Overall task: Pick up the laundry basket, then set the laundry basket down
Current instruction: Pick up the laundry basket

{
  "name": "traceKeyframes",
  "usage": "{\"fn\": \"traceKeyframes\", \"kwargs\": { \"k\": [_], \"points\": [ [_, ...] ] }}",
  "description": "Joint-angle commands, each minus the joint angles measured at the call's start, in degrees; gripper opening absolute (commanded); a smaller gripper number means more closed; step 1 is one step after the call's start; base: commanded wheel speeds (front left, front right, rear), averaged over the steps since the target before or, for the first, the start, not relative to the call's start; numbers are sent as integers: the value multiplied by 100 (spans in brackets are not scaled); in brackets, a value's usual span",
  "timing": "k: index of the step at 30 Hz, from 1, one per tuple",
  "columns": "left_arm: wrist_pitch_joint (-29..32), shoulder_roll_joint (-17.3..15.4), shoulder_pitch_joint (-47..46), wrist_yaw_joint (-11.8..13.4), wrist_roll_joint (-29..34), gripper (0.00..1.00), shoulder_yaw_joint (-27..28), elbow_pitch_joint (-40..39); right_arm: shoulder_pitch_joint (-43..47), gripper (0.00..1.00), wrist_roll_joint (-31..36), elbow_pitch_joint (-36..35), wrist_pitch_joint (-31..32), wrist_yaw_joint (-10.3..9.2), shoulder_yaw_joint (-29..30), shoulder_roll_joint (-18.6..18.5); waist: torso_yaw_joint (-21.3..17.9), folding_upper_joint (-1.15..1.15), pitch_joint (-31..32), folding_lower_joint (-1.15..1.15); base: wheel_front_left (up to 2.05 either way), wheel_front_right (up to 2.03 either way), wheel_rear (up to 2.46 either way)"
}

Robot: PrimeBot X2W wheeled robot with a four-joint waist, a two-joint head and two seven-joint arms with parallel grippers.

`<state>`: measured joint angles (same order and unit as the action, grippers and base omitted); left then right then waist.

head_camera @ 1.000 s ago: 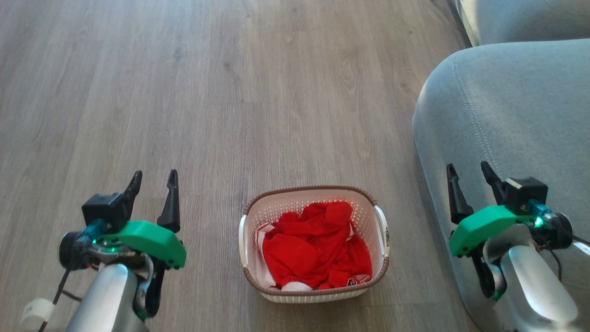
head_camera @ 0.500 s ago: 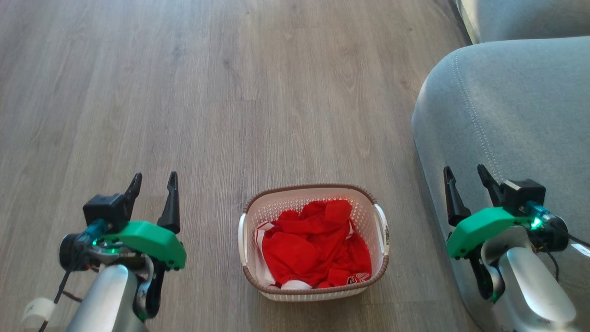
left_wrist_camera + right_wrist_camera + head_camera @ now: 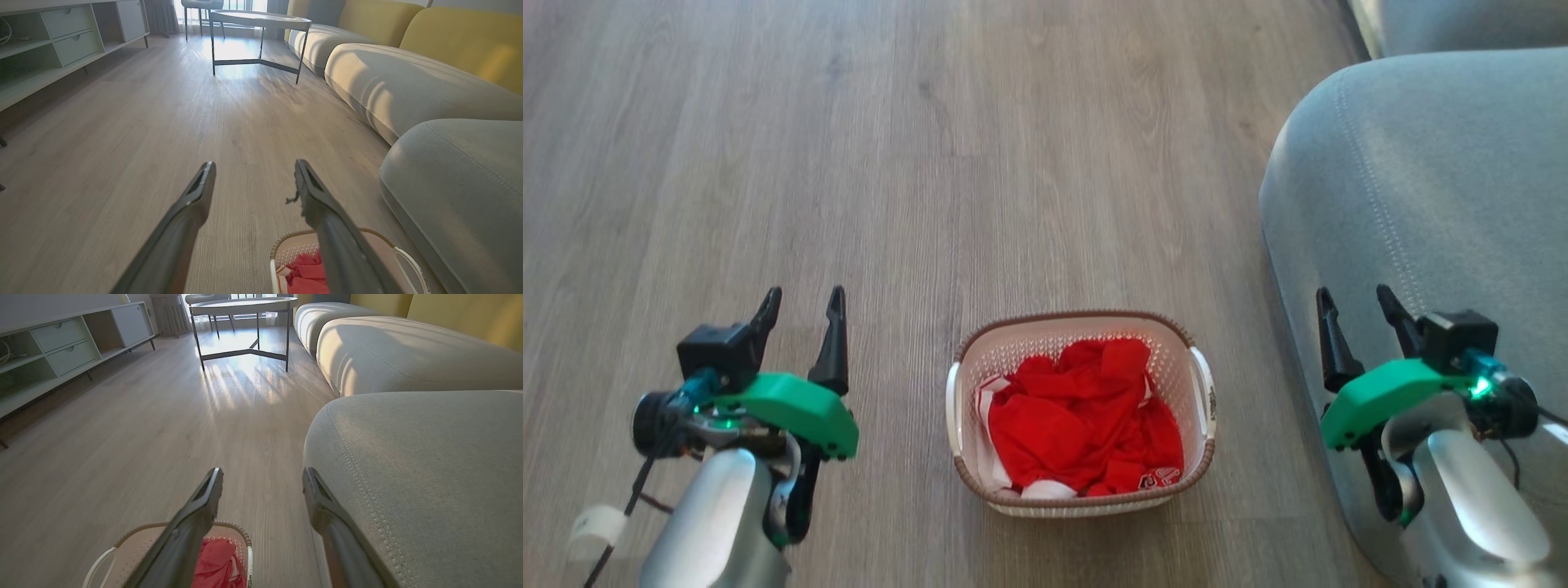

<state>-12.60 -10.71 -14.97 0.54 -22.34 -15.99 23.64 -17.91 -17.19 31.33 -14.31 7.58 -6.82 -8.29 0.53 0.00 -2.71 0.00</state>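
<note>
Fingers (image 3: 832,343) spread apart and gripping nothing, the left gripper (image 3: 804,291) and right gripper (image 3: 1352,291) hung nearest. Between them the laundry basket (image 3: 1029,355) stood untouched on the wooden floor (image 3: 1013,163), heaped with crumpled red-and-white clothing (image 3: 1078,425). A grey sofa (image 3: 1421,180) rose on its right. Farther off stood a round table (image 3: 261,18).

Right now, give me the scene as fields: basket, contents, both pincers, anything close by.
basket: white, brown rim, upright on the floor, between the two pincers
contents: crumpled red-and-white clothing
left pincer: open, empty, left of the basket, apart from it
right pincer: open, empty, right of the basket, apart from it, seen against the sofa
sofa: grey, right of the basket, a gap between them
stage: basket not yet grasped
</note>
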Motion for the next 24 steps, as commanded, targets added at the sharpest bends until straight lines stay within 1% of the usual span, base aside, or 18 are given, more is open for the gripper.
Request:
{"fn": "traceKeyframes", "kwargs": {
  "k": [1,9,24],
  "points": [
    [-16,-153,-396,25,-2,100,193,-112,-319,100,1,-148,-69,-9,-62,-105,29,0,-87,0,0,0,0],
    [-76,-71,-735,6,-3,100,144,61,-536,100,42,-118,-69,-9,3,-84,62,0,-649,0,0,0,0],
    [-219,200,-1713,-206,16,100,108,628,-1329,100,247,181,-69,-9,44,51,45,0,-2214,0,0,0,0]
  ]
}}
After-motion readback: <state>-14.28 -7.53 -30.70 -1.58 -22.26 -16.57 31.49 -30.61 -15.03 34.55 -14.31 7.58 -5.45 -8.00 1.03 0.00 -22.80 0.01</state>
